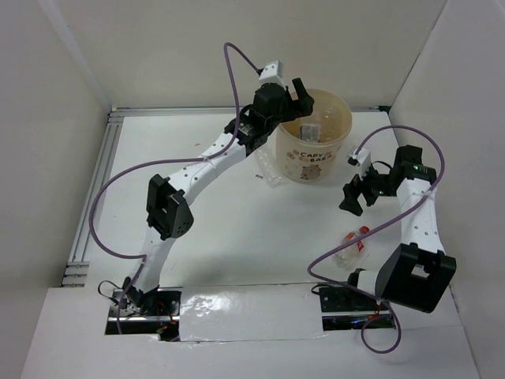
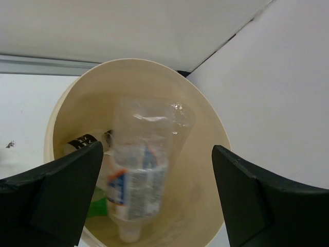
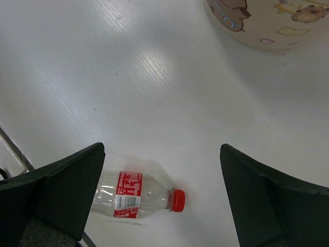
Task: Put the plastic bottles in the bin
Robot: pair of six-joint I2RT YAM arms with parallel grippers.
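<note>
The round cream paper bin with cartoon animals (image 1: 319, 138) stands at the upper centre of the top view. The left gripper (image 2: 157, 154) hangs directly over its mouth, jaws spread wide and holding nothing. Below them a clear plastic bottle with a red, white and blue label (image 2: 141, 172) is dropping cap-end down inside the bin. A black-labelled bottle (image 2: 82, 143) and a patch of green bottle (image 2: 100, 207) show beside and under it. The right gripper (image 3: 162, 149), at the right of the top view, is likewise wide open and empty. It looks down on a clear red-capped bottle with a red label (image 3: 134, 194) lying on its side on the white table (image 3: 154, 77), well apart from the bin.

The lying bottle is thin and round, so jaws closing off-centre could roll it away or squeeze it out. The paper bin looks light, and the left arm is close over its rim — a careless pull-back could tip it.

Count: one bin, with three bottles that can be made out inside it, and one bottle certainly on the table. A crumpled clear shape (image 1: 270, 172) at the bin's lower left may be a fifth — too unclear to say.
</note>
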